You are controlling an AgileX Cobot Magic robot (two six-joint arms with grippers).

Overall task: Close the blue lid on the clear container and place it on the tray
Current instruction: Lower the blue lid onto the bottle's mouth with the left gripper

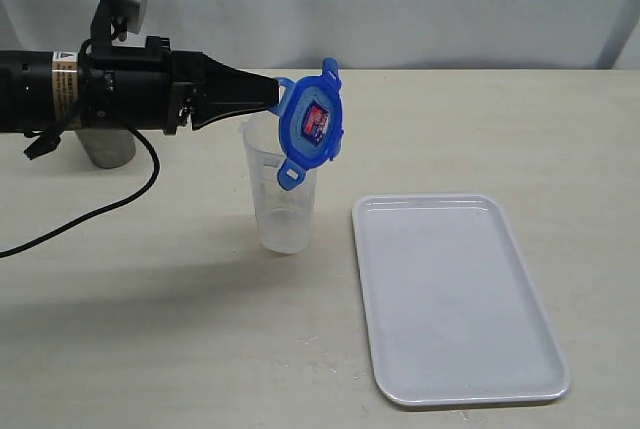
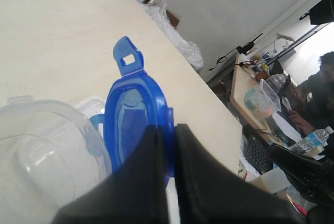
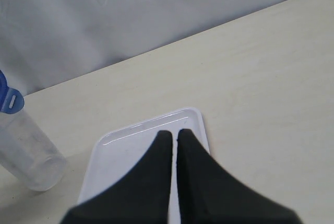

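Note:
The blue lid (image 1: 313, 125) hangs on edge, label facing the camera, just above the rim of the clear container (image 1: 281, 199). My left gripper (image 1: 276, 96) is shut on the lid's rim. In the left wrist view the lid (image 2: 133, 117) is pinched between the black fingers (image 2: 151, 151), with the container's open mouth (image 2: 42, 145) beside it. The container stands upright on the table, left of the tray (image 1: 450, 294). My right gripper (image 3: 174, 132) is shut on nothing, held above the tray (image 3: 130, 145); it does not appear in the exterior view.
A grey steel cup (image 1: 105, 146) stands at the back left, partly behind the left arm. A black cable (image 1: 90, 214) loops over the table on the left. A white cloth backdrop closes the far edge of the table.

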